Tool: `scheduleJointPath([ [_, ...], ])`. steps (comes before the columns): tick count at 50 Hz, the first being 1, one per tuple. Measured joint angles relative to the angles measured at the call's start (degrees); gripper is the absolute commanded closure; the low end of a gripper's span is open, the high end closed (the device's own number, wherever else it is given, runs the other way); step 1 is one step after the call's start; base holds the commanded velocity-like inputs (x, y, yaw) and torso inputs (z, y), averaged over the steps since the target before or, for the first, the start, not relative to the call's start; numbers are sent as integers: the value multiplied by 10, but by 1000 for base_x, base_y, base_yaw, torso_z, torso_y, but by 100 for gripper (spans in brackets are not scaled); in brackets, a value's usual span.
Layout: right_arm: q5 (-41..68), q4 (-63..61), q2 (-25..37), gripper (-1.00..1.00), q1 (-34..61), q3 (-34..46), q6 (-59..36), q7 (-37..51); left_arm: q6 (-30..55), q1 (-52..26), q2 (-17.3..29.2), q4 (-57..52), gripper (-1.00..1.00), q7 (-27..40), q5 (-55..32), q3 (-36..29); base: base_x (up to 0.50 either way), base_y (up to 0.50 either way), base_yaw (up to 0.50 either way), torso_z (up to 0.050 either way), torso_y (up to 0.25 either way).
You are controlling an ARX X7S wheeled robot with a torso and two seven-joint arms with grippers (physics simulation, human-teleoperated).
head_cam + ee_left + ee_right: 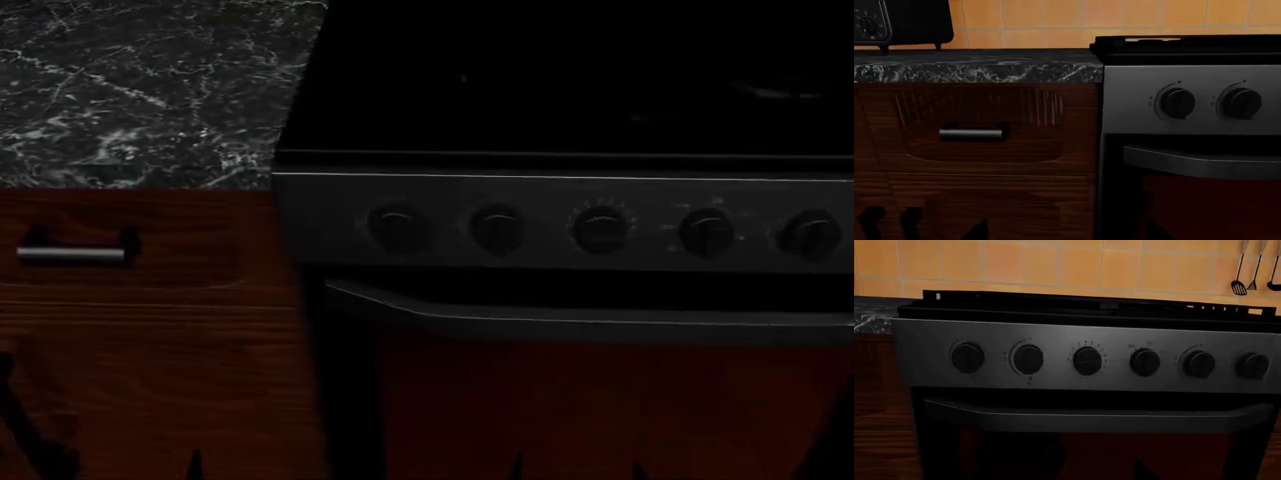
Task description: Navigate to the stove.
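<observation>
The stove (574, 230) fills most of the head view, close in front of me. It has a flat black cooktop (574, 80), a grey panel of round knobs and a long bar handle (587, 320) on the oven door. The right wrist view faces the stove (1087, 360) squarely, with all six knobs in view. The left wrist view shows its left end (1187, 105). Only dark fingertips (977, 231) of my left gripper (1067, 234) show, wide apart and empty. One fingertip (1142, 469) of my right gripper (1059, 474) shows, far off centre.
A dark marble counter (134, 90) over a wooden drawer with a short bar handle (74, 255) adjoins the stove's left side. A small dark appliance with one knob (901, 22) stands on that counter. Orange tiles back the wall, and utensils (1254, 270) hang at the right.
</observation>
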State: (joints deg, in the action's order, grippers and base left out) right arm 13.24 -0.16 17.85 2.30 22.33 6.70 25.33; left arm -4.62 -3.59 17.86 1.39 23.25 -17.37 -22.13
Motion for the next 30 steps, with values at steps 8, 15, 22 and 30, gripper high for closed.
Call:
scheduleJointPath([
  [8,1,0,1,-100,0,1,0,1,0,0,1,0,-100,1,-1,-1,-500,-1,0,0,0],
  [15,1,-1,2,-100,0,2,0,2,1,0,1,-1,-100,2,-2,-2,-500,-1,0,0,0],
  [22,2,-1,2,-100,0,3,0,2,1,0,2,-2,-100,3,-3,-2,-500,-1,0,0,0],
  [30,4,-2,3,-100,1,4,0,3,1,-1,3,-2,-100,4,-3,-3,-500,-1,0,0,0],
])
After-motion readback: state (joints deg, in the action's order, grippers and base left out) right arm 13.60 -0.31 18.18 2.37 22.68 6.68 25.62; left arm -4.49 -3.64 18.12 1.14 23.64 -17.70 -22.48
